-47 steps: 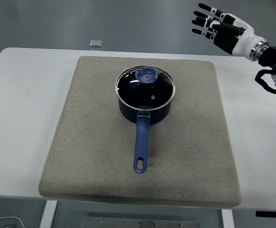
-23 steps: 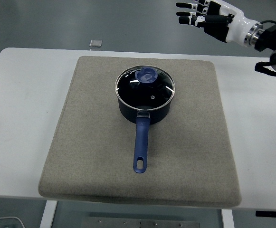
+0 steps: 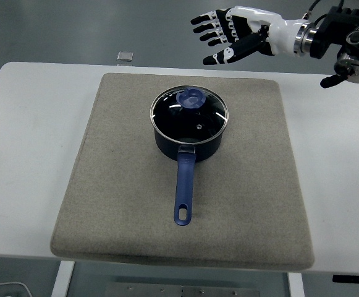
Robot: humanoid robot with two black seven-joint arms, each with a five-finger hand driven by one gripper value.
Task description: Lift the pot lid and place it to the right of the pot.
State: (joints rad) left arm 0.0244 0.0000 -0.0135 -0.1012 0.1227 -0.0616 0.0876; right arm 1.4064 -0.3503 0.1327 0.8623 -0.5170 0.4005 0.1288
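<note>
Sitting on a coarse grey felt mat (image 3: 130, 204), the round blue pot (image 3: 188, 139) wears its glass lid (image 3: 189, 112), while the right hand (image 3: 232, 35) hovers beyond, fingers spread, empty.

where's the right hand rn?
Head view: the right hand is at upper right, fingers spread, above the far edge of the grey mat, up and right of the lidded pot, touching nothing.

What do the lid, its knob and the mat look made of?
Lid: likely glass with a metal rim; glossy reflections, dark pot interior shows through. Knob: blue, smooth, probably plastic. Mat: grey-beige, matte and fuzzy, looks like felt or woven fabric.
</note>
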